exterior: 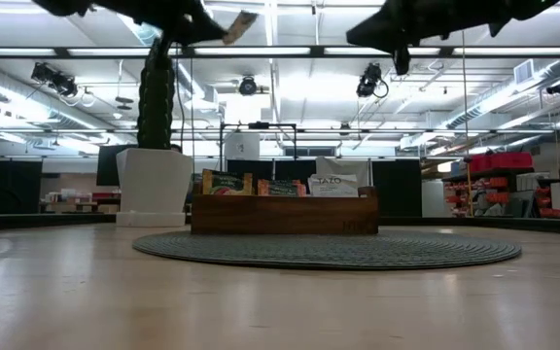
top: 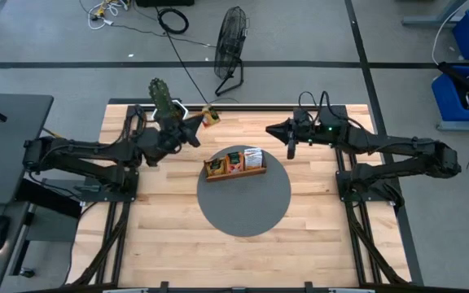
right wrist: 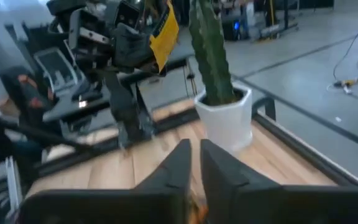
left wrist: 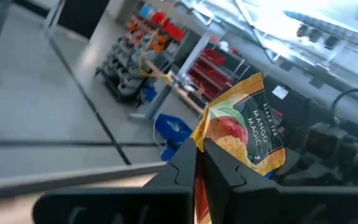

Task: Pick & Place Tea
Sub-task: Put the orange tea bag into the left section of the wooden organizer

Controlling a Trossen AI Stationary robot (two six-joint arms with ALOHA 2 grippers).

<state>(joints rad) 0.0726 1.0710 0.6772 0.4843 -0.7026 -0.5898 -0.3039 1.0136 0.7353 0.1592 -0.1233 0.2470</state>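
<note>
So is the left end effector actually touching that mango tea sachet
Touching. The left wrist view shows the left end effector shut on the lower edge of the mango tea sachet, with the sachet sticking up from between its fingers.

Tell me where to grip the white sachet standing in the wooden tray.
Take the white sachet by its top edge, coming straight down from above: it stands upright in the wooden tray, only its upper part clear of the wall, with other sachets beside it.

Two arms, two claws: left claw, right claw. One wooden tray on one grey round mat. Three tea sachets visible standing in tray, plus one yellow-orange sachet up in left claw. One potted cactus. One wooden surface.
</note>
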